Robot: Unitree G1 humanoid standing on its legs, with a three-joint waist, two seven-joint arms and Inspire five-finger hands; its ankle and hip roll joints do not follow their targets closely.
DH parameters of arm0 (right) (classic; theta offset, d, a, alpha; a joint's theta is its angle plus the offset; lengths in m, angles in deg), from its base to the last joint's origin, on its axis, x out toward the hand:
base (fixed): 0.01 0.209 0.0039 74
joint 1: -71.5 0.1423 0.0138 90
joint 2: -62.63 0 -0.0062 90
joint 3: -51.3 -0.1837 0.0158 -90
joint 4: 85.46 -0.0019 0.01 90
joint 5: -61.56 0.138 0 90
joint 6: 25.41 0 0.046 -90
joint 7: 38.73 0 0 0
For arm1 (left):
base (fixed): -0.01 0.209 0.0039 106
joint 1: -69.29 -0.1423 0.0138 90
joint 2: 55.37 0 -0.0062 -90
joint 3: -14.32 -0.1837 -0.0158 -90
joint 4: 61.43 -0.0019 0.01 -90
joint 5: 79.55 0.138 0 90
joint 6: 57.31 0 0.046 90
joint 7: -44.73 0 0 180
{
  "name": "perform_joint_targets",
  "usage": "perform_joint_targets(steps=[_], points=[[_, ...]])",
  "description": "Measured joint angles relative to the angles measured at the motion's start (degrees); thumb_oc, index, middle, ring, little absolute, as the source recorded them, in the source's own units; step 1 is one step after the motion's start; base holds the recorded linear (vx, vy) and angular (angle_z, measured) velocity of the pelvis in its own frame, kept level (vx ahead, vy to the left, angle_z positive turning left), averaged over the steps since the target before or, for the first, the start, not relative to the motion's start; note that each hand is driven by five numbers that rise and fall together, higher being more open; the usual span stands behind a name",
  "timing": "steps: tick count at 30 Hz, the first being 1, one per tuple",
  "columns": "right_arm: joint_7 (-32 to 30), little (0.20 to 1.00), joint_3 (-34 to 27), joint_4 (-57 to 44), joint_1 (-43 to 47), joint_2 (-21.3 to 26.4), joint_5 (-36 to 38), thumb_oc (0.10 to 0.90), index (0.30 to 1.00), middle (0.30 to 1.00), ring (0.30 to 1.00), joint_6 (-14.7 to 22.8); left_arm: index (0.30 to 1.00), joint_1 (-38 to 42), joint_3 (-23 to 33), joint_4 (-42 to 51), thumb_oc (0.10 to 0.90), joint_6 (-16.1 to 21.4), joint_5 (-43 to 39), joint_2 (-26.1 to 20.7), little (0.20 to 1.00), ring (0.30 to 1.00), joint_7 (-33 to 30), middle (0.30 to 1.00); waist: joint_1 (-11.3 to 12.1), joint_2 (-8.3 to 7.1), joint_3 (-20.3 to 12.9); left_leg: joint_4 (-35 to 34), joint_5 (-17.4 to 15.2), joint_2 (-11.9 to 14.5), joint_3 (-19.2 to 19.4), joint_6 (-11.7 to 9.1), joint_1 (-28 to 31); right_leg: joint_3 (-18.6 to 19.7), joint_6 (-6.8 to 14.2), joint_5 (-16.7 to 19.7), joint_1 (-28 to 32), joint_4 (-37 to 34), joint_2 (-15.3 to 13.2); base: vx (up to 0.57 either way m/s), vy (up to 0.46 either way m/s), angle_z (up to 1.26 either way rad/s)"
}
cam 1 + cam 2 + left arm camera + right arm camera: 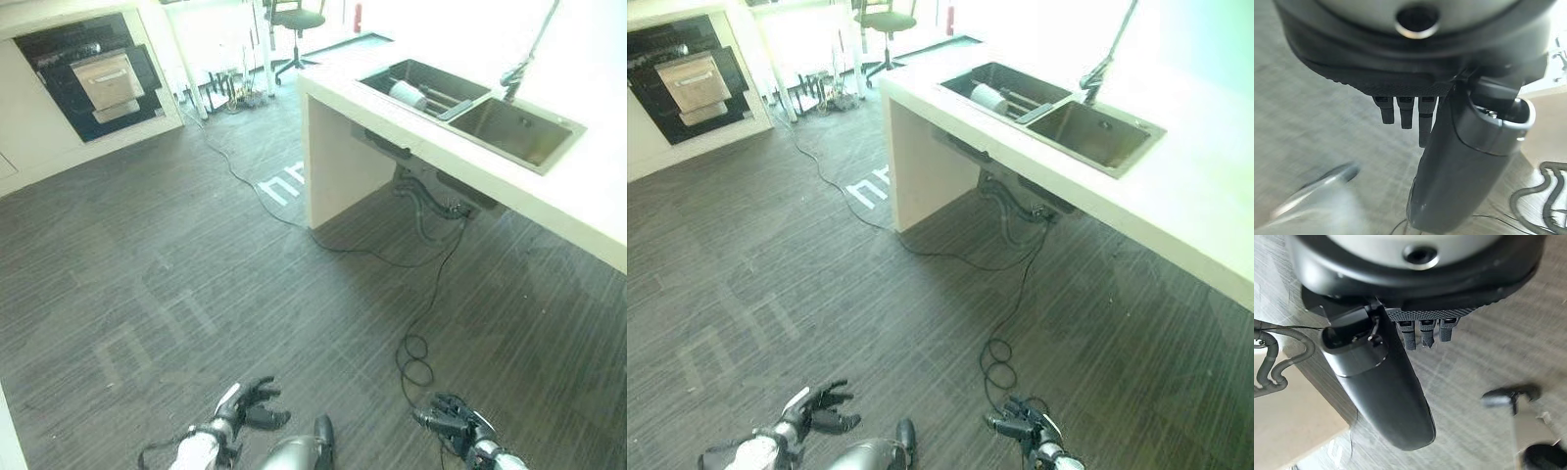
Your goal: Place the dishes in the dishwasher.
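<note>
Far right on the bench (588, 211), you've got a white dish (407, 94) lying in the sink's (509, 137) left basin. Dishwasher (93, 78) sits far left, well apart. L robot hand (245, 406) & R robot hand (451, 423) hang low over the floor, fingers relaxed, holding nothing.

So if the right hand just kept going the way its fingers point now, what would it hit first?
The right hand hangs low, empty, fingers loosely curled and aimed mostly down, at the bare floor. Nothing obvious lies in that line before the floor, though depth is hard to judge.
</note>
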Motion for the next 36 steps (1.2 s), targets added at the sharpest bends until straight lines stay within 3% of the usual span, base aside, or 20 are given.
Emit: perform_joint_targets(steps=[3, 4, 5, 6, 7, 11, 13, 14, 16, 17, 19, 20, 21, 22, 24, 26, 28, 30, 33, 36], points=[[1.32, 0.900, 0.13, 0.96, 0.64, -0.25, -0.08, 0.800, 0.900, 0.900, 0.900, 1.59, 0.900, 1.44, -1.91, -0.55, 0.800, 0.02, -0.47, -0.23, 0.900, 0.900, -1.78, 0.900, -1.31, 3.76, 1.20, -1.76, -2.51, -0.02, 0.04, -1.00, 4.15, -1.32, -1.09, -4.57, -14.38, 7.86, 1.07, 0.20, 0.029, 0.00], [1.79, 0.900, 0.22, 1.12, 1.18, 0.01, -0.05, 0.800, 0.900, 0.900, 0.900, 2.19, 0.900, 1.89, -1.84, -0.68, 0.800, 0.00, -1.08, -0.12, 0.900, 0.900, -1.69, 0.900, -2.12, 5.95, 2.64, -3.98, -2.50, 0.76, -1.35, -5.99, 6.03, -1.81, -2.32, -6.15, -18.07, -0.47, 6.00, 0.26, -0.024, 0.40], [1.98, 0.900, 0.47, 1.55, 1.25, -0.12, -0.05, 0.800, 0.900, 0.900, 0.900, 2.32, 0.900, 2.85, -1.67, 0.40, 0.800, -0.01, -1.11, -0.77, 0.900, 0.900, -0.87, 0.900, -2.90, 3.83, 4.49, 1.08, -8.63, 0.66, -1.54, -17.73, 4.85, -1.43, -4.43, -5.58, -21.22, -11.45, 6.99, 0.34, -0.031, 0.77], [2.89, 0.900, 0.40, 1.31, 0.28, -0.19, 0.30, 0.800, 0.900, 0.900, 0.900, 2.76, 0.900, 2.63, -2.33, 2.95, 0.800, 0.36, -1.04, -3.22, 0.900, 0.900, 1.37, 0.900, -3.87, 2.83, 4.18, 10.56, -13.54, 3.75, -5.14, -6.14, 1.92, -2.36, -2.03, -4.29, -25.36, -20.82, 6.58, 0.38, -0.032, 0.54], [3.03, 0.900, 0.30, 0.97, 0.69, -0.20, 0.62, 0.800, 0.900, 0.900, 0.900, 2.92, 0.900, 2.53, -2.07, 3.03, 0.800, 0.23, -1.08, -3.55, 0.900, 0.900, 1.54, 0.900, -3.35, 1.60, 5.20, 11.23, -15.10, 1.57, -3.91, -4.41, 2.94, -2.82, -1.88, -2.87, -26.97, -27.52, 5.47, 0.41, -0.032, 0.33], [3.55, 0.900, -2.54, 0.26, 2.53, 3.50, 0.49, 0.800, 0.900, 0.900, 0.900, 4.11, 0.900, 1.48, -4.88, 0.98, 0.800, -0.90, -0.92, -0.51, 0.900, 0.900, 3.39, 0.900, -5.11, -0.52, 6.24, 9.69, -19.02, -6.51, -2.73, -4.32, 8.63, -7.94, -6.86, 3.10, -38.67, -34.99, 1.22, 0.48, -0.061, 0.09], [3.31, 0.900, -2.49, 0.70, 1.53, 5.12, 0.34, 0.800, 0.900, 0.900, 0.900, 4.10, 0.900, -1.58, -5.80, -0.10, 0.800, -1.42, -0.73, 2.44, 0.900, 0.900, 3.20, 0.900, -5.97, 3.75, 5.22, 3.87, -19.24, -6.57, -3.55, -6.30, 15.83, -11.67, -12.23, 4.09, -36.75, -30.12, 4.98, 0.71, -0.163, 0.02], [3.57, 0.900, -1.35, 0.66, 0.38, 5.16, 0.34, 0.800, 0.900, 0.900, 0.900, 4.15, 0.900, -4.73, -4.65, -0.97, 0.800, -1.41, 0.25, 3.87, 0.900, 0.900, 3.22, 0.900, -6.09, 3.21, 3.57, 8.04, -17.42, -8.53, -3.70, -11.71, 19.06, -11.95, -22.88, 6.28, -27.40, -32.26, 7.41, 0.67, -0.170, -0.08], [2.81, 0.900, -1.50, 3.21, 0.48, 4.87, 0.08, 0.800, 0.900, 0.900, 0.900, 3.73, 0.900, -4.46, -3.97, -1.22, 0.800, -1.18, 1.25, 4.18, 0.900, 0.900, 3.11, 0.900, -4.71, 5.44, 2.14, 12.18, -22.18, -3.64, -4.12, -12.70, 19.32, -9.83, -21.75, 6.64, -24.17, -32.03, 9.02, 0.49, -0.153, 0.19], [3.03, 0.900, -1.33, 2.57, 0.43, 3.50, 0.09, 0.800, 0.900, 0.900, 0.900, 3.25, 0.900, -4.05, -3.86, -0.50, 0.800, -0.79, 1.25, 1.76, 0.900, 0.900, 2.78, 0.900, -2.96, 3.23, 1.06, 11.68, -23.20, 0.91, -3.95, -15.50, 18.01, -4.77, -21.87, 5.78, -21.61, -33.58, 9.75, 0.54, -0.235, 0.25], [3.73, 0.900, -0.72, 1.49, 2.56, 5.09, 0.03, 0.800, 0.900, 0.900, 0.900, 4.36, 0.900, -4.02, -2.77, 0.63, 0.800, -0.82, 1.27, 1.01, 0.900, 0.900, 2.75, 0.900, -2.25, 2.58, 0.23, 9.03, -13.79, 5.47, -6.68, -19.02, 15.09, -5.19, -15.90, 1.62, -19.39, -28.59, 6.98, 0.50, -0.248, -0.17], [3.88, 0.900, -0.32, 1.18, 4.24, 5.74, 0.02, 0.800, 0.900, 0.900, 0.900, 4.48, 0.900, -4.81, -1.93, 0.82, 0.800, -0.74, 1.24, 1.11, 0.900, 0.900, 2.68, 0.900, -1.26, 2.33, 0.07, 12.89, -12.69, 3.71, -5.15, -19.96, 14.45, -6.49, -15.07, -2.48, -20.56, -22.64, 5.60, 0.25, -0.152, -0.57], [3.85, 0.900, -0.40, 0.41, 5.06, 5.92, -0.07, 0.800, 0.900, 0.900, 0.900, 5.19, 0.900, -5.07, -1.16, 0.99, 0.800, -1.26, 1.31, 1.13, 0.900, 0.900, 2.72, 0.900, -1.68, 1.94, -0.30, 23.47, -10.66, 2.90, -3.14, -21.80, 9.65, -6.50, -18.94, -6.32, -18.85, -23.00, 6.15, 0.23, -0.158, -0.40], [3.84, 0.900, -1.19, 0.33, 5.41, 6.96, -0.11, 0.800, 0.900, 0.900, 0.900, 6.04, 0.900, -4.04, -1.32, 1.68, 0.800, -1.85, 1.31, 2.26, 0.900, 0.900, 2.54, 0.900, -2.04, 3.02, 0.41, 40.69, -1.61, 4.13, -2.81, -20.16, -0.24, -5.24, -19.03, -6.61, -18.09, -24.17, 5.99, 0.20, -0.097, -0.47], [3.66, 0.900, -0.74, 2.17, 6.18, 6.36, -0.40, 0.800, 0.900, 0.900, 0.900, 5.17, 0.900, -5.04, -1.43, 3.25, 0.800, -1.85, 1.74, 1.62, 0.900, 0.900, 3.08, 0.900, 0.51, 2.58, 0.35, 46.72, -1.28, 5.97, -2.46, -16.80, -9.47, -1.57, -19.28, -7.21, -14.26, -26.74, 6.62, 0.32, -0.005, -0.54], [3.72, 0.900, -0.81, 3.30, 5.99, 5.63, -0.35, 0.800, 0.900, 0.900, 0.900, 4.78, 0.900, -4.37, -0.04, 5.85, 0.800, -1.55, 1.47, 0.26, 0.900, 0.900, 3.20, 0.900, 1.85, 1.12, 1.63, 35.18, -3.16, 8.14, -1.99, -11.44, -14.71, 0.42, -17.12, -7.06, -11.29, -28.93, 7.12, 0.36, 0.172, -0.41], [3.62, 0.900, 0.64, 3.25, 6.23, 5.17, -0.41, 0.800, 0.900, 0.900, 0.900, 4.58, 0.900, -4.60, -0.61, 5.96, 0.800, -1.67, 2.02, -1.03, 0.900, 0.900, 3.12, 0.900, 1.71, 0.26, 2.11, 9.28, -2.83, 7.69, -2.33, -11.42, -10.50, 2.62, -14.29, -7.26, -7.81, -30.74, 7.47, 0.31, 0.194, -0.74], [3.23, 0.900, 2.52, 2.79, 6.71, 5.98, -0.37, 0.800, 0.900, 0.900, 0.900, 4.71, 0.900, -4.76, -0.60, 3.70, 0.800, -1.61, 2.53, -0.49, 0.900, 0.900, 3.00, 0.900, 1.64, 1.27, 2.22, -11.49, -0.86, 5.82, -10.57, -14.35, -7.77, 6.29, -13.38, -7.78, -5.04, -32.32, 9.19, 0.25, 0.182, -1.02], [2.51, 0.900, 2.55, 4.15, 7.02, 6.57, -0.68, 0.800, 0.900, 0.900, 0.900, 4.53, 0.900, -4.00, 0.13, 3.38, 0.800, -0.21, 2.26, 1.08, 0.900, 0.900, 2.94, 0.900, 2.51, 3.92, 2.55, -6.27, -0.29, 4.74, -16.78, -15.30, -13.23, 10.66, -12.50, -8.49, -2.36, -33.75, 11.56, 0.21, 0.199, -0.97], [2.34, 0.900, 2.87, 5.16, 5.95, 6.35, -1.63, 0.800, 0.900, 0.900, 0.900, 4.81, 0.900, -5.97, 0.37, 4.35, 0.800, -0.09, 2.53, 1.52, 0.900, 0.900, 2.77, 0.900, 3.37, 5.34, 2.00, -2.57, 0.68, 5.95, -13.50, -11.97, -7.45, 13.14, -8.60, -12.18, 0.72, -33.17, 11.71, 0.20, 0.239, -1.71]])
